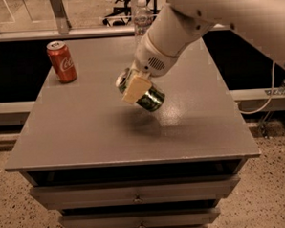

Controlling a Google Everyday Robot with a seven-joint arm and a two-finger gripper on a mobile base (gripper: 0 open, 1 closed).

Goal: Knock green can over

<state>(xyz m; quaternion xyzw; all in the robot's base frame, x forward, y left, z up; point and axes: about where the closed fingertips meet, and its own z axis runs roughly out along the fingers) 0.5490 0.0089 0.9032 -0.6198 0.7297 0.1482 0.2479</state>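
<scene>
The green can (150, 98) is tilted far over, its silver top pointing left and up, near the middle of the grey table (86, 138). My gripper (137, 87) comes in from the upper right and is opening at the can. One tan finger pad (135, 89) lies across the can's near side. The can looks lifted a little off the tabletop, with its shadow below it.
A red cola can (61, 61) stands upright at the table's back left. A clear plastic water bottle (142, 19) stands at the back edge, behind my arm. Drawers (137, 193) are under the tabletop. A cable (270, 92) hangs at the right.
</scene>
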